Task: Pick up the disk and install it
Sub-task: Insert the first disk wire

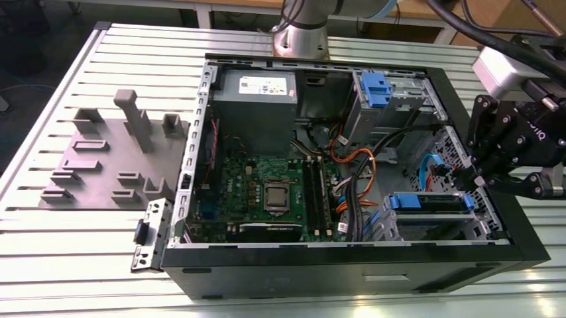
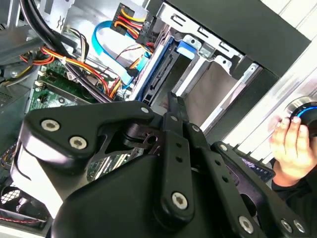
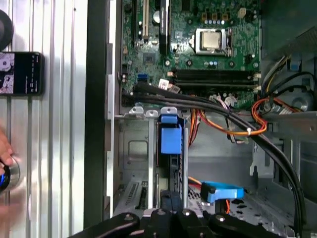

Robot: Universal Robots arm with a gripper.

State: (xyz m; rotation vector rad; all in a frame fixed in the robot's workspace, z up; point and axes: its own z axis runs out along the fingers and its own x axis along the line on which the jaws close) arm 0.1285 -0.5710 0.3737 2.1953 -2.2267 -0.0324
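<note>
The disk (image 1: 431, 202), framed by its blue carrier, lies in the lower drive bay near the front corner of the open computer case (image 1: 354, 262). In both wrist views it stands edge-on in the metal bay, its blue frame (image 2: 157, 64) and blue tab (image 3: 171, 136) facing me. My black gripper (image 1: 475, 179) hangs at the case's wall on the exterior view's right, just beside that bay. Its fingers meet in a point (image 2: 174, 101) a short way from the disk's edge, with nothing between them. The gripper (image 3: 171, 198) lines up with the bay slot.
A grey power-supply box (image 1: 256, 93) and a blue clip (image 1: 376, 86) sit at the case's far side; the motherboard (image 1: 265, 192) and orange and black cables (image 1: 354, 165) fill the middle. A grey fixture plate (image 1: 115, 152) lies on the exterior view's left. A hand (image 2: 290, 144) rests on a knob outside the case.
</note>
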